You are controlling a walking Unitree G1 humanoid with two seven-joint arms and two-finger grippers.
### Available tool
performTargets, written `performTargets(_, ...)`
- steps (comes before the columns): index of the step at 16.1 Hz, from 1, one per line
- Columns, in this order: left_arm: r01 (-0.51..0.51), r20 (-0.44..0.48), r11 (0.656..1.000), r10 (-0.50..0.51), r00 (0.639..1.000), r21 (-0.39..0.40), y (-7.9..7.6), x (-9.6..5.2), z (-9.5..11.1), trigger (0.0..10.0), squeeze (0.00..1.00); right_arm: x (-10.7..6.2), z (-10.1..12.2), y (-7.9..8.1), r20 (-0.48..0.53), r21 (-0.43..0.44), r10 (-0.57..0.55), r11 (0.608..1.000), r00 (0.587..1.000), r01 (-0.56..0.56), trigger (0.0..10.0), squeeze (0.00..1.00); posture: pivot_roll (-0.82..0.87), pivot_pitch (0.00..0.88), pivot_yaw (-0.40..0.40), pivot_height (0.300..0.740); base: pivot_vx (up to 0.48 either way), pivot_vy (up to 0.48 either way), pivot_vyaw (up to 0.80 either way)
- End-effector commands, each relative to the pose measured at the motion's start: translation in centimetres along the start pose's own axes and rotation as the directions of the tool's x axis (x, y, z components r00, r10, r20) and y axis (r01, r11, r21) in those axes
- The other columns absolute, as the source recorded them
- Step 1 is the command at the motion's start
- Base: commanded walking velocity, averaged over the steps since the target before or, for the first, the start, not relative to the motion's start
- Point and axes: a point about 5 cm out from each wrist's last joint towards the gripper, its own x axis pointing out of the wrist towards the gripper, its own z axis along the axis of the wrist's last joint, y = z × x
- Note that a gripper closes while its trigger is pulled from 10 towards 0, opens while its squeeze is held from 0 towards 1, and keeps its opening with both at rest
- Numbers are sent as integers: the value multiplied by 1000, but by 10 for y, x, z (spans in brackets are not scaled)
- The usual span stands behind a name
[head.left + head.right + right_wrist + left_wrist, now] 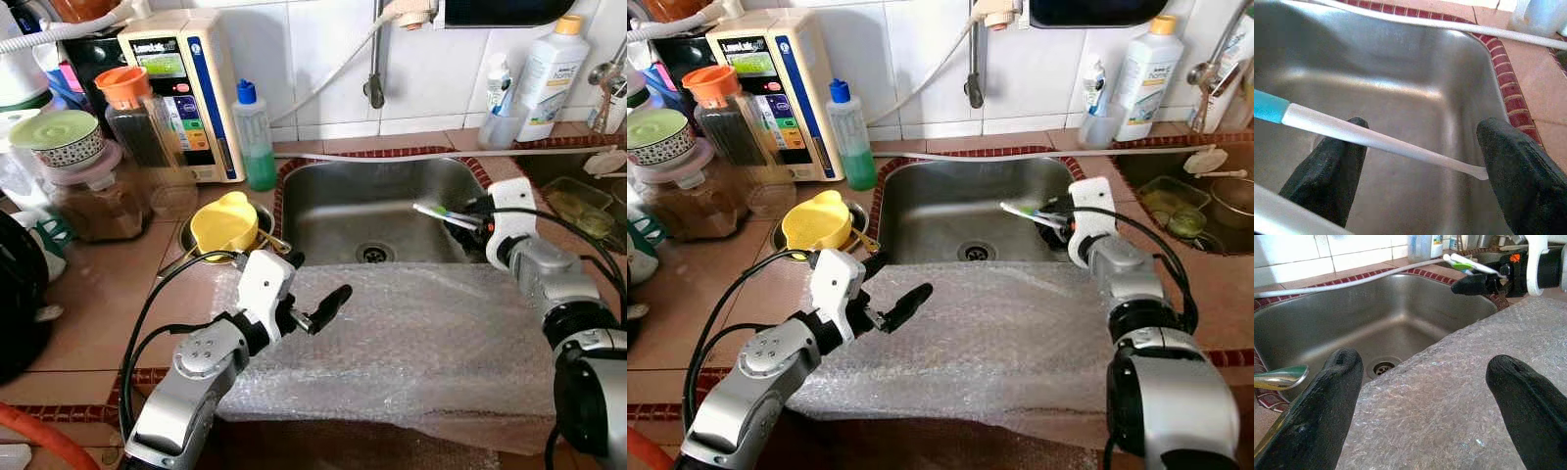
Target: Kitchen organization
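Progress on the kitchen organization appears early: the counter (108, 294) carries many loose items, and only two items, toothbrushes by their look, are in hand. The sink (333, 211) is set into the counter's back half; its basin shows bare steel and a drain, with no dishes inside. A bubble wrap sheet (411, 343) covers the counter's front edge and overlaps the sink's front rim. The right gripper (468, 217) sits at the sink's right rim, the toothbrushes lying across between its spread fingers; whether the grip is firm cannot be told from the right wrist view. The left gripper (315, 311) hovers over the sheet's left part, fingers wide apart and holding nothing. Containers at the counter's back left edge: a large jar (93, 196) of brown contents with a bowl (59, 137) stacked on its lid, a tall jar (147, 122) of dark contents with an orange lid, and a green liquid bottle (255, 137). A yellow funnel (225, 220) rests in a metal bowl at the sink's left rim. A clear cup (500, 122) at the back right edge is a probable destination for the toothbrushes.
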Motion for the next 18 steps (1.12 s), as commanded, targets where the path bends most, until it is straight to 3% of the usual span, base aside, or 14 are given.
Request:
performTargets(1,11,-10,1000,-11,1000,16,-2,-1,1,10000,0,1,9,-1,17,87,2,996,1000,-4,10000,1000,-239,34,129,740,0,0,0)
performTargets(2,11,-11,1000,-11,1000,16,-2,-1,1,10000,0,2,10,-1,20,157,-3,988,1000,-1,10000,1000,-239,34,130,740,0,0,0)
performTargets(3,12,-12,1000,-12,1000,15,-3,-1,0,10000,0,3,15,0,36,313,-13,950,999,1,10000,1000,-241,36,132,740,0,0,0)
performTargets(5,14,-12,1000,-13,1000,15,-4,-1,0,10000,0,4,18,1,42,346,-18,938,999,2,10000,1000,-240,37,133,740,0,0,0)
performTargets(6,13,-15,1000,-13,1000,15,-4,-1,0,10000,0,4,26,-2,76,260,-48,965,996,27,10000,710,-240,38,131,740,0,0,0)
performTargets(7,12,-17,1000,-12,1000,15,-4,-1,0,10000,0,4,30,-1,96,236,-50,971,994,27,10000,71,-240,38,131,740,0,0,0)
performTargets(8,12,-18,1000,-12,1000,16,-4,-1,-1,10000,0,4,29,-1,84,314,-46,949,995,17,10000,4,-240,38,131,740,0,0,0)
performTargets(9,12,-18,1000,-12,1000,16,-4,0,0,10000,0,4,28,-2,69,340,-53,940,996,26,10000,0,-240,38,130,740,0,0,0)
performTargets(12,11,-22,1000,-10,1000,18,-4,0,-1,10000,0,6,19,7,-33,346,15,938,999,-3,10000,0,-240,38,130,740,0,0,0)
performTargets(13,12,-23,1000,-11,1000,19,-4,0,-1,10000,0,7,18,9,-66,256,10,967,998,8,10000,0,-241,38,131,740,0,0,0)
performTargets(15,16,-22,1000,-15,1000,21,-5,0,0,10000,0,8,22,13,-49,185,23,983,999,-14,10000,0,-240,38,129,740,0,0,0)
performTargets(16,19,-22,1000,-18,1000,21,-6,1,-1,10000,0,8,26,10,-46,54,-45,997,998,48,10000,0,-242,39,128,740,0,0,0)
performTargets(17,19,-23,1000,-19,1000,21,-6,1,-1,10000,0,9,30,11,-25,-130,-59,990,998,55,10000,0,-242,40,128,740,0,0,0)
performTargets(18,21,-24,1000,-20,1000,19,-7,1,-1,10000,0,9,34,11,-7,-299,-110,949,994,102,10000,0,-243,42,127,740,0,0,0)
